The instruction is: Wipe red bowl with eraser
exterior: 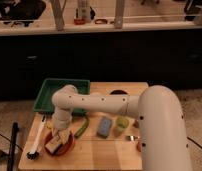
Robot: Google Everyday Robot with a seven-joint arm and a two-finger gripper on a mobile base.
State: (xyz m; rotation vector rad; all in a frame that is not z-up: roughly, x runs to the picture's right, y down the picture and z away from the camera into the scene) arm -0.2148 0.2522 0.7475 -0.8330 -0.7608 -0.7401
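The red bowl (67, 146) sits on the wooden table at the front left, only its rim showing around the gripper. My gripper (58, 136) reaches down into the bowl from the white arm. The pale tan eraser (54, 144) lies in the bowl right under the gripper, touching the bowl's inside.
A green tray (50, 93) stands behind the bowl. A long-handled brush (37, 142) lies left of it. A green pepper-like thing (82, 127), a blue sponge (105, 126) and a small green cup (122, 125) lie to the right. The white arm (159, 130) fills the right side.
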